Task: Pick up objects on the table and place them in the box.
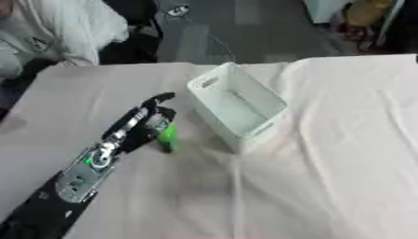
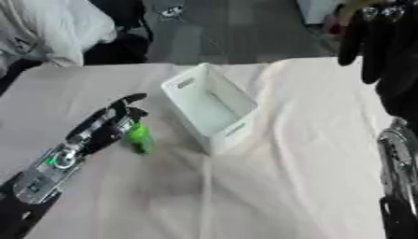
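Observation:
A small green bottle-like object (image 1: 168, 136) stands on the pale cloth just left of the white box (image 1: 263, 100). The box is open-topped, looks empty and lies askew. My left hand (image 1: 145, 122) comes in from the lower left and rests against the green object's left side. Its thumb is spread away towards the far side, and its fingers (image 1: 161, 115) lean over the object's top without closing round it. My right hand (image 2: 382, 44) hangs raised at the upper right of the right eye view, fingers relaxed, holding nothing.
The table (image 1: 326, 177) is covered by a wrinkled pale cloth with folds running past the box. A person in light clothing (image 1: 57, 28) sits at the far left edge. Dark floor and clutter lie beyond the far edge.

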Tool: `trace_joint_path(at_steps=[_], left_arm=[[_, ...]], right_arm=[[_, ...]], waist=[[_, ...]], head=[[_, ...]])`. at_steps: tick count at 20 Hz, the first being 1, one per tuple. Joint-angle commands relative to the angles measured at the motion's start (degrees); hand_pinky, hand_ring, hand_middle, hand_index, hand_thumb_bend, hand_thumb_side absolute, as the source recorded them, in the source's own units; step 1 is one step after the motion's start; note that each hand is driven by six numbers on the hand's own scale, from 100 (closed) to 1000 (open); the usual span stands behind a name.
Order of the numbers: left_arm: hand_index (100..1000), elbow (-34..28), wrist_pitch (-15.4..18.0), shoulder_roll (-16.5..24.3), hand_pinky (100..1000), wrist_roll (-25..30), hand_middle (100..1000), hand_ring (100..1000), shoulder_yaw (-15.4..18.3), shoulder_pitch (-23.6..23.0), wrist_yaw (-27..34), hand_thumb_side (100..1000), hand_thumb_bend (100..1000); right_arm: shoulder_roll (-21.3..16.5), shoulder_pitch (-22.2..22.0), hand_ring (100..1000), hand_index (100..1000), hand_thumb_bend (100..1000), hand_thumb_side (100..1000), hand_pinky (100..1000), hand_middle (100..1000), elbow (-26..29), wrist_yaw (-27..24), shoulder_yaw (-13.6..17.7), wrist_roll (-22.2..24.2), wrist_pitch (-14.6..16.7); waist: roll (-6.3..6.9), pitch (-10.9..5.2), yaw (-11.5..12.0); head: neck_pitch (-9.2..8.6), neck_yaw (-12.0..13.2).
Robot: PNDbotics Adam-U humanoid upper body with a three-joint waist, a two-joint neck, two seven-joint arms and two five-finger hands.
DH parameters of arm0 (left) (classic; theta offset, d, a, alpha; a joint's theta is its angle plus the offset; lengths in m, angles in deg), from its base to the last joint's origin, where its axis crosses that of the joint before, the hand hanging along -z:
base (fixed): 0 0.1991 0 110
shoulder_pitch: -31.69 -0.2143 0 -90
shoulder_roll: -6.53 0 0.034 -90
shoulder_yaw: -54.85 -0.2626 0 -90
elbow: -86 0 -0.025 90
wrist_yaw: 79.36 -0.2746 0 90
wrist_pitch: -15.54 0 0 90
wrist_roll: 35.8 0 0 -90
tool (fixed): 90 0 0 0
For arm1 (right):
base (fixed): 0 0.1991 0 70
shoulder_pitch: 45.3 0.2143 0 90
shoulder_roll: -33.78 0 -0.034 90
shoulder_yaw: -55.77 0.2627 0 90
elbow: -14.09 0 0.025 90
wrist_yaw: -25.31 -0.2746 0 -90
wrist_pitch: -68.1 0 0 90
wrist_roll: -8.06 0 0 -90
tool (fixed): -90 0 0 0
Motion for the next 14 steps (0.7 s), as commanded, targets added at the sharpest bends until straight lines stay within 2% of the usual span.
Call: trace_joint_path(at_steps=[1,14], left_arm=[[1000,0.7,0.2,0.8,1000,0.9,985,768,0.3,1.2,-1.0,813,153],[1000,2.6,0.4,0.8,1000,1.8,986,769,0.5,1.2,-2.3,809,141]], right_arm=[[0.1,0.7,197,365,109,1000,280,184,1.0,0.2,0.1,0.2,0.0],[0.2,0.7,196,366,111,1000,281,184,1.0,0.3,0.1,0.3,-0.1]], waist=[[-0.07,-1.01,-0.1],[-0.08,-1.00,-0.1]], head=[[-0.05,0.6],[0.05,0.9]])
